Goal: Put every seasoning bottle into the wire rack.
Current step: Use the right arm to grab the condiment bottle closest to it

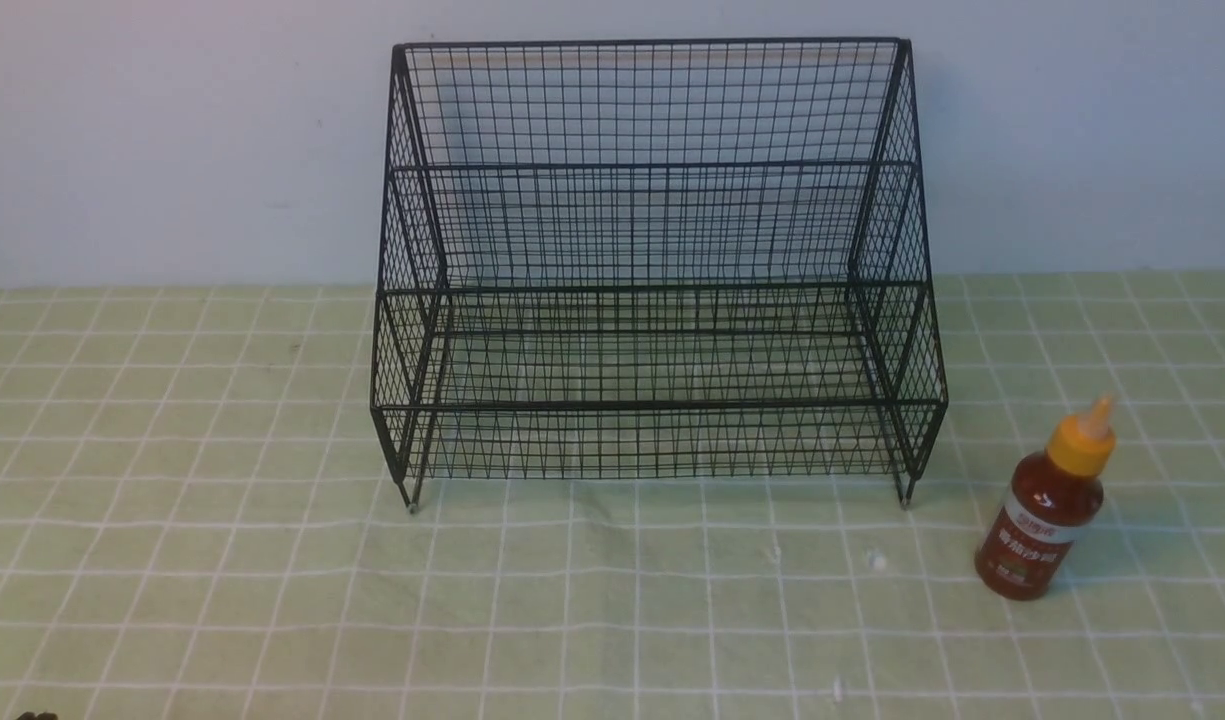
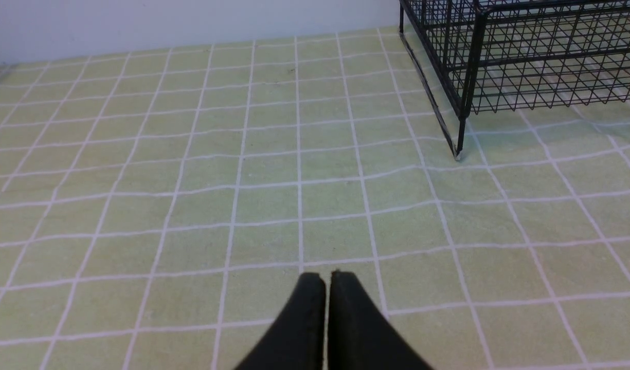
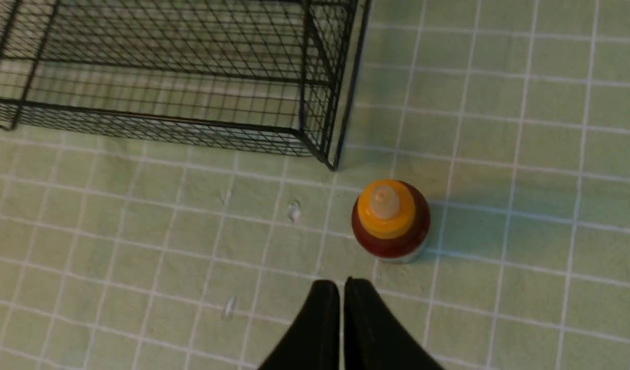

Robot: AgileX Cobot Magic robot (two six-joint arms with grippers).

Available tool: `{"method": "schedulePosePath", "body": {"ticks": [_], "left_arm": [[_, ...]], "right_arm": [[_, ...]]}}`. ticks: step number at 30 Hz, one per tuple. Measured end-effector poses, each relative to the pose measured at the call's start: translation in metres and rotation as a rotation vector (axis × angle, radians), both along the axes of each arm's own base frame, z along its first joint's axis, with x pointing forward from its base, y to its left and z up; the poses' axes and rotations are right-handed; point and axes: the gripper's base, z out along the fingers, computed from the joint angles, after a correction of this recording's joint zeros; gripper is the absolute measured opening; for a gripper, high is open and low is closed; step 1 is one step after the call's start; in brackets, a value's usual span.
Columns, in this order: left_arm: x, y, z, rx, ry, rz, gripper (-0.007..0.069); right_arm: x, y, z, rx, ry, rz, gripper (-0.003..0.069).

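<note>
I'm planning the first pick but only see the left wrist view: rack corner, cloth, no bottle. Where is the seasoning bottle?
Observer: The seasoning bottle stands upright on the cloth, just right of the wire rack's front corner, outside it.
Operator: Anything in the rack yet?
Observer: No, both tiers show empty in the front view.
Operator: And the right arm?
Observer: The right gripper hangs above the cloth close to the bottle, jaws shut, not touching it.
</note>
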Motion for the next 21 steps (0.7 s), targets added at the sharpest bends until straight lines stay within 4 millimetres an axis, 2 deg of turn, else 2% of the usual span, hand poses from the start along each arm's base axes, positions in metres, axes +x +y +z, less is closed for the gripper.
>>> {"method": "schedulePosePath", "body": {"ticks": [1,2,6,7,8,9,11,16,18,21], "left_arm": [[0.0,0.0,0.0,0.0,0.0,0.0,-0.0006],[0.0,0.0,0.0,0.0,0.0,0.0,-0.0006],[0.0,0.0,0.0,0.0,0.0,0.0,-0.0006],[0.0,0.0,0.0,0.0,0.0,0.0,-0.0006],[0.0,0.0,0.0,0.0,0.0,0.0,-0.0006],[0.0,0.0,0.0,0.0,0.0,0.0,-0.0006],[0.0,0.0,0.0,0.0,0.0,0.0,-0.0006],[0.0,0.0,0.0,0.0,0.0,0.0,-0.0006],[0.0,0.0,0.0,0.0,0.0,0.0,-0.0006],[0.0,0.0,0.0,0.0,0.0,0.0,-0.0006]], "right_arm": [[0.022,-0.002,-0.013,0.002,0.06,-0.007,0.0043],[0.032,-0.002,-0.021,0.0,0.09,-0.006,0.0066],[0.059,0.009,-0.049,-0.037,0.188,0.031,0.0188],[0.06,0.009,-0.051,-0.042,0.192,0.033,0.0195],[0.066,0.018,-0.061,-0.074,0.226,0.061,0.0258],[0.067,0.02,-0.064,-0.079,0.234,0.065,0.0265],[0.07,0.032,-0.074,-0.148,0.264,0.094,0.0363],[0.07,0.038,-0.077,-0.258,0.27,0.05,0.0529],[0.072,0.037,-0.078,-0.273,0.268,0.039,0.057],[0.078,0.037,-0.086,-0.287,0.284,0.041,0.0589]]}}
